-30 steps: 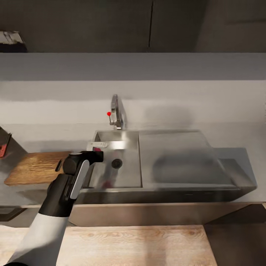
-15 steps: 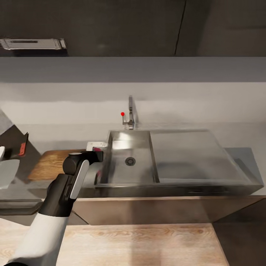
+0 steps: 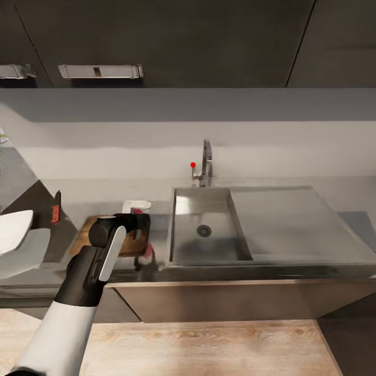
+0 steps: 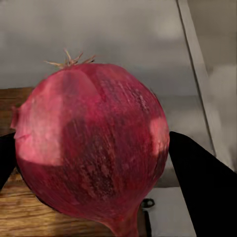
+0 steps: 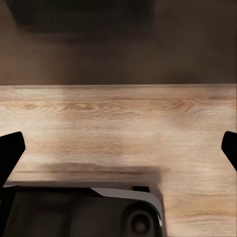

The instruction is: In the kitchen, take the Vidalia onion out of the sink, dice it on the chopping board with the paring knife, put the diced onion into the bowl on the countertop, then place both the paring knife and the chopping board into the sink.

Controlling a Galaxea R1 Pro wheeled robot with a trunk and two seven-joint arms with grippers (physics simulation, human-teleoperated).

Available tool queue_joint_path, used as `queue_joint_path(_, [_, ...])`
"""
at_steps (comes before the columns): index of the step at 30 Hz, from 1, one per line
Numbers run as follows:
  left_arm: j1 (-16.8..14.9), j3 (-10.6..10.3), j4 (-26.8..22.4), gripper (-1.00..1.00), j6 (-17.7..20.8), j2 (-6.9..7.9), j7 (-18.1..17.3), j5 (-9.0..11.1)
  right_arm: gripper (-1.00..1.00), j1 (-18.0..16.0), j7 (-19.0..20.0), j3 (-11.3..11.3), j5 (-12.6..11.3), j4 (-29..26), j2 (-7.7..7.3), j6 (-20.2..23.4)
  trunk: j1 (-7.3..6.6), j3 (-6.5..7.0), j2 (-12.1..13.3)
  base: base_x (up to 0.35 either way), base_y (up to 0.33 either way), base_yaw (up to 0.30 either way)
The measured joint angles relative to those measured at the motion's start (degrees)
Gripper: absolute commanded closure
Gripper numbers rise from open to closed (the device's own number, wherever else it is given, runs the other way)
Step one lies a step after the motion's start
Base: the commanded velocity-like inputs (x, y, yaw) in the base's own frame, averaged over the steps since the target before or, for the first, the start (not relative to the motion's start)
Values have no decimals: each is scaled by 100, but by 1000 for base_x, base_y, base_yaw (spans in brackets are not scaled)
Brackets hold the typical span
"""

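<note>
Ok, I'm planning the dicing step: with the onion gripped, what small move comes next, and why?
Probably lower the onion onto the chopping board and release. The left gripper holds it clamped just over the board's end, left of the sink, not yet resting on wood.

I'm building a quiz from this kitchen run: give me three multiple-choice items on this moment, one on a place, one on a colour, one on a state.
1. What lies under the left gripper in the head view?
A. the sink basin
B. the chopping board
C. the drainboard

2. What colour is the onion?
A. white
B. yellow
C. dark red

3. What state is the left gripper in?
A. shut on the onion
B. open and empty
C. shut on a knife

Answers:
1 B: the gripper hangs over the chopping board, left of the sink.
2 C: the left wrist view shows the onion with dark red skin.
3 A: a black finger sits at each side of the onion.
</note>
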Motion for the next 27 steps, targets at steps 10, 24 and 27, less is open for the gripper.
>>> queue_joint_path(10, [0,0,46,100,0,0,0,7,-100,0,-3,3,1,1,2,0,0,90,0,0,302,0])
queue_joint_path(24, [188,0,155,100,-19,1,-1,9,-100,1,4,4,1,-2,5,1,0,96,1,0,73,22])
queue_joint_path(27, [200,0,163,100,-19,1,-1,10,-100,1,4,6,1,-2,3,1,0,73,1,0,0,97])
